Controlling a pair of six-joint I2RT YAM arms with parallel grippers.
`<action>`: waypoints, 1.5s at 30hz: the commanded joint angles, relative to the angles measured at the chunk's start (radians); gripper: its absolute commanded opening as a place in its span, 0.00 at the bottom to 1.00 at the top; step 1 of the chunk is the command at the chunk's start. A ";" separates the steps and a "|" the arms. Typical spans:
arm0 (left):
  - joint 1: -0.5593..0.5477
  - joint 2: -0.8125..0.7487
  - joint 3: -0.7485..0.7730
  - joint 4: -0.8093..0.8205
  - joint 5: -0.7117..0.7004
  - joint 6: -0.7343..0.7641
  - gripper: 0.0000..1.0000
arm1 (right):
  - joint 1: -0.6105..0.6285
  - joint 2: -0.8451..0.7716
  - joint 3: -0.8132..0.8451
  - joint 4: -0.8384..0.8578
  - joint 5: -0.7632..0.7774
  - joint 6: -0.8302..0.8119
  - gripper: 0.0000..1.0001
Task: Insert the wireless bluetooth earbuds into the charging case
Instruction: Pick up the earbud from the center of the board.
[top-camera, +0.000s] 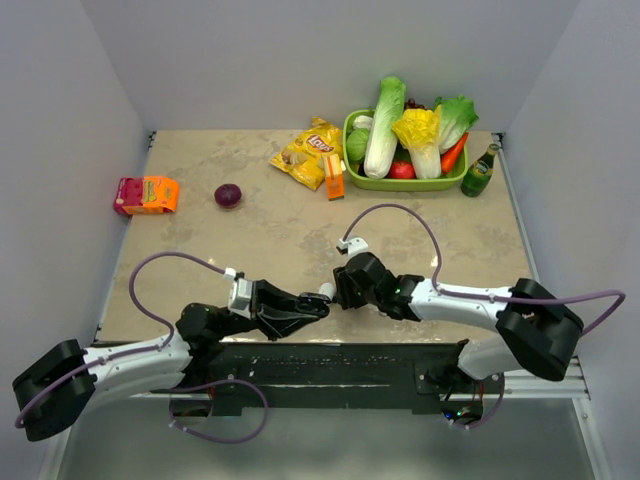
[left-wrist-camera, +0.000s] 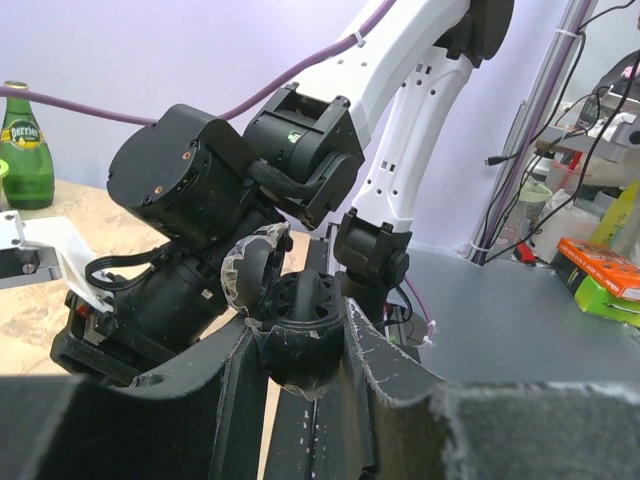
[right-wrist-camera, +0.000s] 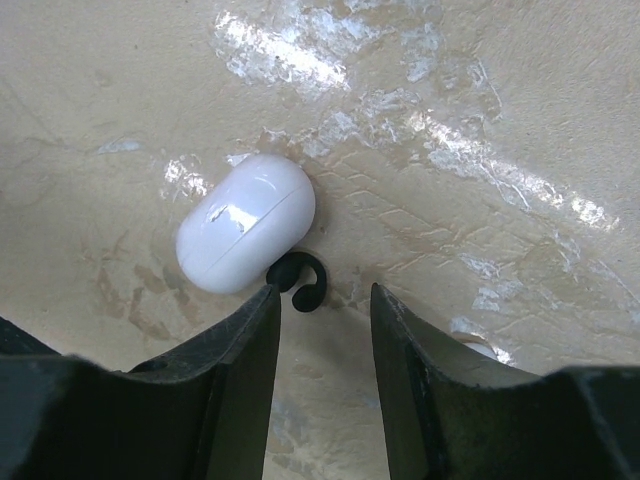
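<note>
My left gripper (left-wrist-camera: 298, 352) is shut on a black charging case (left-wrist-camera: 310, 305) and holds it up with its lid (left-wrist-camera: 250, 268) open; I see no bud inside. In the top view the left gripper (top-camera: 318, 306) is near the front edge, close to my right gripper (top-camera: 338, 290). My right gripper (right-wrist-camera: 323, 300) is open, low over the table. A glossy black earbud (right-wrist-camera: 300, 280) lies just beyond its fingertips, touching a closed white pill-shaped case (right-wrist-camera: 245, 235), which also shows in the top view (top-camera: 326, 291). A small white piece (right-wrist-camera: 482, 350) peeks past the right finger; the other buds are hidden.
A green basket (top-camera: 352, 160) of vegetables stands at the back right, with a green bottle (top-camera: 479, 172) beside it. A yellow chips bag (top-camera: 308, 152) and an orange packet (top-camera: 334, 182) lie at the back. A red onion (top-camera: 228, 195) and a pink-orange box (top-camera: 146, 195) lie at the left.
</note>
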 joint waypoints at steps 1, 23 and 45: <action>-0.001 0.007 -0.177 0.062 -0.011 0.029 0.00 | -0.011 0.022 0.010 0.056 0.000 -0.020 0.44; -0.001 0.036 -0.182 0.088 -0.022 0.029 0.00 | -0.025 0.075 -0.010 0.094 -0.061 -0.034 0.31; -0.001 0.105 -0.184 0.154 -0.004 0.012 0.00 | -0.007 0.125 -0.013 0.117 -0.158 -0.024 0.32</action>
